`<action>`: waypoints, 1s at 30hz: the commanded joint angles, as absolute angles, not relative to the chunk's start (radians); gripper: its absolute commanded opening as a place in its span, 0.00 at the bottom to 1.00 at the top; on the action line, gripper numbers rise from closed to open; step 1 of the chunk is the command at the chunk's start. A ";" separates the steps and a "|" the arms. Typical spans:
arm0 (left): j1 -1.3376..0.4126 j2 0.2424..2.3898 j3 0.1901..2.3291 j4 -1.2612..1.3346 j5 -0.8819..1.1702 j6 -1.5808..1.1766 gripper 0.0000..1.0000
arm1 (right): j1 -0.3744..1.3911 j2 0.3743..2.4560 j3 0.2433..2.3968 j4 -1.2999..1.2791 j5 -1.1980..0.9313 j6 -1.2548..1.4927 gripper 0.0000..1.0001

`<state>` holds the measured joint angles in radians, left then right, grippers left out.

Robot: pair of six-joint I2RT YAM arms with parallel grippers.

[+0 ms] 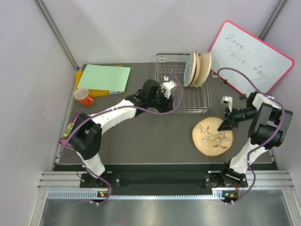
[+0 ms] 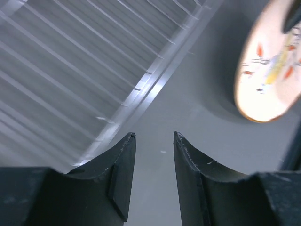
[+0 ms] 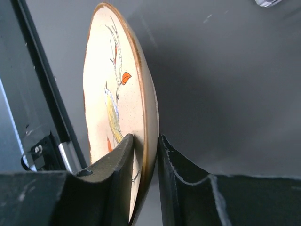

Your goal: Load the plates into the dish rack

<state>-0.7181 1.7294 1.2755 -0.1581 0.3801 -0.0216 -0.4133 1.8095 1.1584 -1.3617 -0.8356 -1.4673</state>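
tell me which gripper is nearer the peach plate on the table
Right. The right gripper is clamped on the rim of the peach plate. The left gripper hangs open beside the near edge of the dish rack, well apart from the plate.

The round peach glazed plate (image 3: pixel 101 94) looks smooth, faintly glossy ceramic. The rectangular chrome wire rack (image 1: pixel 188 99) is shiny metal. The dark grey desk (image 1: pixel 155 141) is matt. The left end effector (image 2: pixel 154 136) is matt black plastic.

plate (image 2: pixel 268 70) cut by right edge, dish rack (image 2: pixel 70 70) blurred
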 commanded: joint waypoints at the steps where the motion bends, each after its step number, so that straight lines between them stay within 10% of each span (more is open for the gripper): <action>1: -0.677 1.690 1.333 -0.155 0.270 0.121 0.44 | -0.433 1.810 1.256 -1.471 -1.015 -1.433 0.00; 5: -0.553 1.738 1.385 -0.138 0.187 0.094 0.40 | -0.434 1.816 1.259 -1.471 -1.083 -1.407 0.00; 12: -0.374 1.839 1.506 -0.109 0.167 0.002 0.01 | -0.425 1.812 1.220 -1.470 -1.106 -1.381 0.00; 30: -0.350 1.772 1.328 -0.063 0.140 -0.141 0.00 | -0.246 1.842 1.468 -1.463 -1.547 -1.069 0.00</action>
<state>-0.3679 1.8236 1.3170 -0.1265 0.2047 -0.1528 -0.3065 1.8805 1.3544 -1.2957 -1.2602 -1.1828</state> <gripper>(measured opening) 0.011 0.213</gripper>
